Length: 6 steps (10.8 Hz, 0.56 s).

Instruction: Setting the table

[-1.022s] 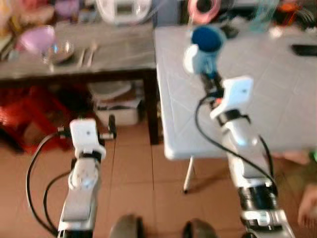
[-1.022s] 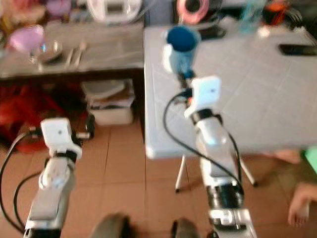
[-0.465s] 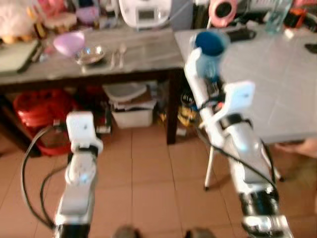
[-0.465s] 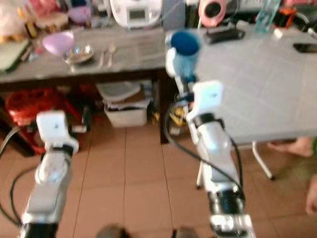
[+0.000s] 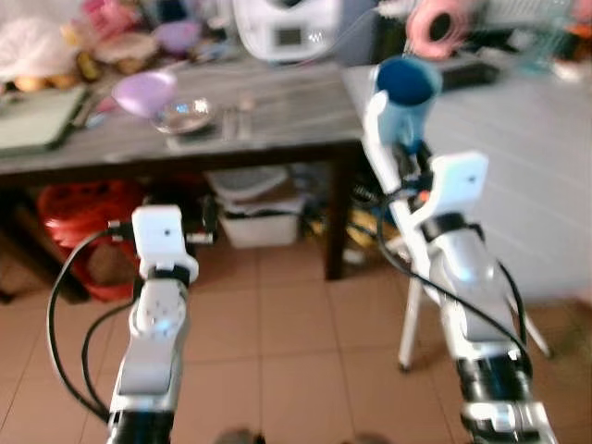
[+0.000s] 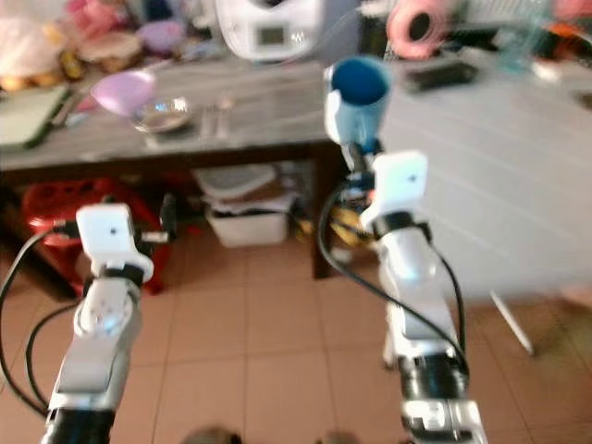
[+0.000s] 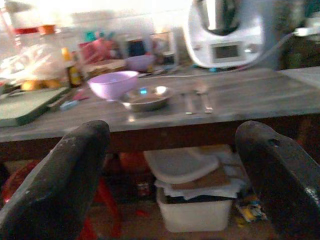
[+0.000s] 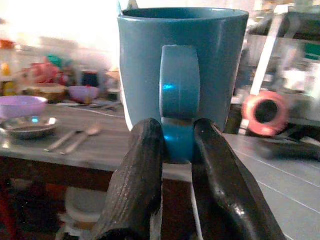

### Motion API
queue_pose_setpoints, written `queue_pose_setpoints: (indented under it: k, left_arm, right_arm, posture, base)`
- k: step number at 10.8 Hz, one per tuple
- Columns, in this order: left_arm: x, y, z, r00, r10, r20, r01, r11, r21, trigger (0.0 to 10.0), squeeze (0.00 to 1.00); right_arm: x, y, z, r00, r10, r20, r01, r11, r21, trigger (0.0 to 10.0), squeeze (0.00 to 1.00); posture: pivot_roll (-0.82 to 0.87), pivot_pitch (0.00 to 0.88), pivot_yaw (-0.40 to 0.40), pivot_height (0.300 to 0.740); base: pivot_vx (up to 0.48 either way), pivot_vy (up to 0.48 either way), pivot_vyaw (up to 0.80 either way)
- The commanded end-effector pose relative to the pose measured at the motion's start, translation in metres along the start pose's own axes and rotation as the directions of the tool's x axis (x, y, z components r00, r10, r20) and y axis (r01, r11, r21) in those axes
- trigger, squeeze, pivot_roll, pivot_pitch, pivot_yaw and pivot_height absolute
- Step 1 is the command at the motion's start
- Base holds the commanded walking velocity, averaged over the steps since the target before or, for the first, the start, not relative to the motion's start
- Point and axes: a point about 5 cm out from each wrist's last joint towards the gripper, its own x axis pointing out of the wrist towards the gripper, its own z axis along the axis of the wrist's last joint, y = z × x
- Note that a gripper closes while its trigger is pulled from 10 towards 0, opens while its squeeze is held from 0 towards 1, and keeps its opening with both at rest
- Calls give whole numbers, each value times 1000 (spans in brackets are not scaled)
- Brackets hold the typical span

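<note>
A blue mug (image 5: 403,94) is held upright in the air by its handle (image 8: 179,120), with my right gripper (image 8: 177,150) shut on it, between the dark side table and the white table. On the dark wooden table (image 5: 296,102) lie a purple bowl (image 5: 145,91), a steel dish (image 5: 186,115) and cutlery (image 7: 196,99). My left gripper (image 7: 175,165) is open, held low in front of that table's edge with nothing between its fingers (image 7: 75,170).
A white appliance (image 5: 285,26) and clutter stand at the back of the dark table. A white tiled table (image 5: 518,139) fills the right, with a pink tape roll (image 5: 442,22) and a dark device (image 6: 428,76). Storage boxes (image 5: 254,208) and a red basket (image 5: 79,217) sit beneath.
The whole view has swung left, so the dark table sits more central and the white table has slid right. The mug stays held in the right gripper.
</note>
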Motion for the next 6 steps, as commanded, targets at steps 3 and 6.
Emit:
queue_pose_setpoints:
  k: [3,6]
  left_arm:
    - [1,10,-4,999,40,-18,-40,999,12,10000,0]
    - [-1,8,-4,1000,29,-6,-28,997,66,10000,0]
  right_arm:
    - [1,10,4,999,33,26,-34,999,7,10000,0]
    - [-1,9,2,999,34,17,-34,999,0,10000,0]
  posture:
    - [-9,53,55,740]
    - [-10,49,53,740]
  base:
    - [416,106,0]
    - [349,330,0]
